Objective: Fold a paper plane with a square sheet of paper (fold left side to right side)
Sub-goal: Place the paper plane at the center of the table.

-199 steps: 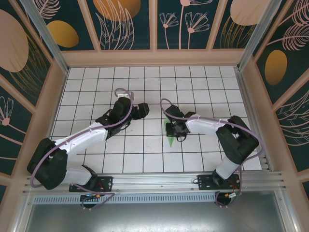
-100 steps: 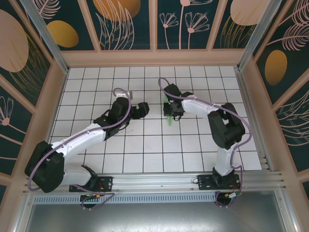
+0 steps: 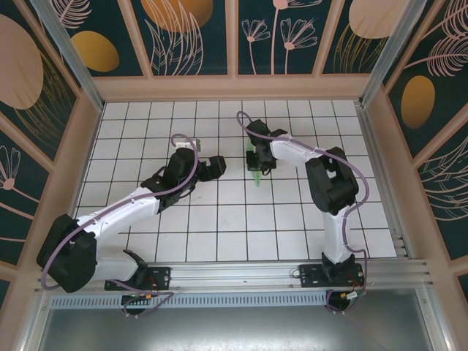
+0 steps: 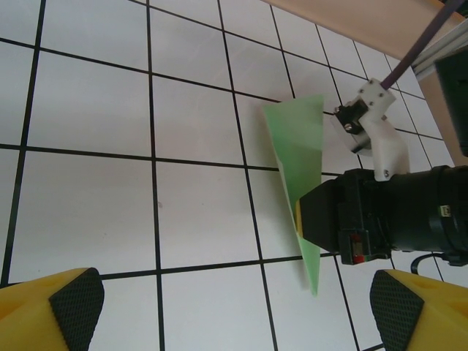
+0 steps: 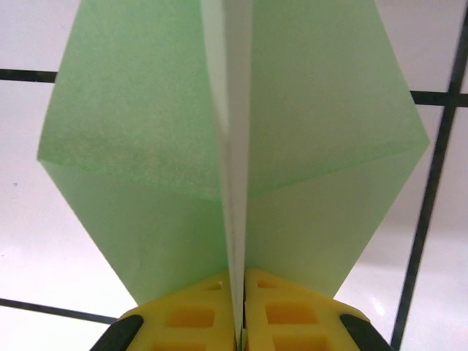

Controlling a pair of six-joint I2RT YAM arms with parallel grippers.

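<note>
The square sheet of paper stands folded into the paper plane [image 3: 257, 175], a slim light green dart. My right gripper [image 3: 257, 159] is shut on it above the tiled floor, at the middle of the far half. In the right wrist view the yellow fingers [image 5: 197, 322] pinch the plane's central fold while both green wings [image 5: 139, 146] spread left and right. My left gripper [image 3: 217, 167] hangs open about a tile to the plane's left. In its wrist view the plane [image 4: 296, 142] lies ahead of the wide-apart pads [image 4: 77, 303], touching neither.
The white tiled floor [image 3: 219, 234] has black grid lines and is bounded on three sides by tall wood-framed walls [image 3: 234, 88]. The right arm's black wrist [image 4: 395, 219] and purple cable cross the left wrist view on the right. Both arm bases sit on the metal rail [image 3: 234, 274].
My right arm has carried the plane from the middle of the floor toward the far side. My left gripper has opened wider and stayed nearly in place.
</note>
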